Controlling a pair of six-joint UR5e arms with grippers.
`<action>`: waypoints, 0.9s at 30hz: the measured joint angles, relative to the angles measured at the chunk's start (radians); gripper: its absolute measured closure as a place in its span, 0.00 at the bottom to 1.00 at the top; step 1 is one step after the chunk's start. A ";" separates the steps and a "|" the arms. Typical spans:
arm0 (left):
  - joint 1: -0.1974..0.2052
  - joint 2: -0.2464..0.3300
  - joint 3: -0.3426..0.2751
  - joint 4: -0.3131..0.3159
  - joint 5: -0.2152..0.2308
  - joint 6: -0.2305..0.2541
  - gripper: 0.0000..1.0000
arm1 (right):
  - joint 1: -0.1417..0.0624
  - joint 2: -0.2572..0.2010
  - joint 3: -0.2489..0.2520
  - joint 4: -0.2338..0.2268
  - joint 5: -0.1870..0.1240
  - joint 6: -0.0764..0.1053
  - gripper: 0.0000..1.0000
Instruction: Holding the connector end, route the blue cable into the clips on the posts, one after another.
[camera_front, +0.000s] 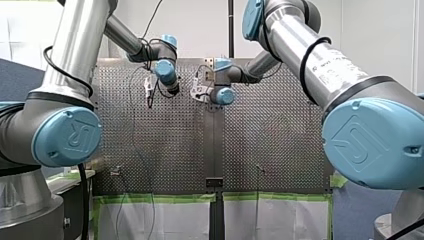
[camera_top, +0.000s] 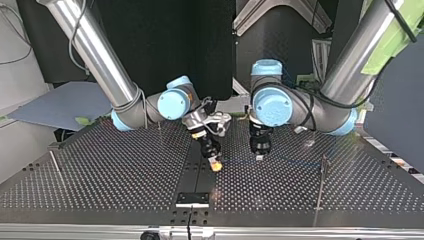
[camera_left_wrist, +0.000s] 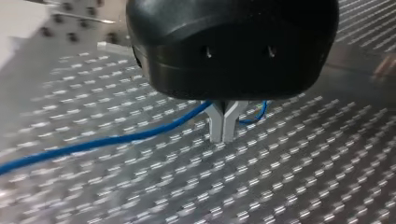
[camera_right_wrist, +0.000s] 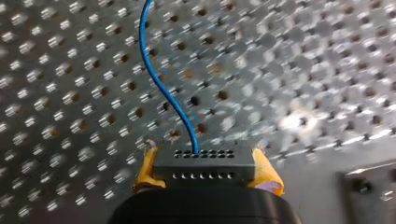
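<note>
In the right wrist view my right gripper (camera_right_wrist: 204, 173) has its yellow pads (camera_right_wrist: 265, 173) shut on the two ends of a black connector block (camera_right_wrist: 203, 167). The blue cable (camera_right_wrist: 161, 86) leaves that block and curves away over the perforated table. My left gripper (camera_left_wrist: 222, 135), with metal fingers pressed together, pinches the blue cable (camera_left_wrist: 116, 139) near the fingers' roots, just above the table. In the top view both grippers hang low near the middle, my right gripper (camera_top: 216, 164) beside my left gripper (camera_top: 259, 156). A faint stretch of cable (camera_top: 290, 161) runs from there toward a thin post (camera_top: 322, 185).
Another thin post (camera_top: 55, 161) stands at the top view's left. A black bracket (camera_top: 192, 199) sits on the table's centre seam near the close edge. In the front view two small posts (camera_front: 116, 171) (camera_front: 259, 169) stand near the table's lower edge, above green-taped sheeting.
</note>
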 joint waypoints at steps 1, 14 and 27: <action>-0.006 -0.010 0.000 0.000 -0.005 0.000 1.00 | -0.001 0.000 0.010 -0.002 0.002 -0.005 1.00; -0.041 -0.048 -0.044 0.049 -0.043 0.004 1.00 | -0.004 0.001 0.120 -0.005 0.019 -0.067 1.00; -0.059 -0.067 -0.100 0.102 -0.048 0.016 1.00 | -0.020 0.001 0.207 -0.042 0.027 -0.079 1.00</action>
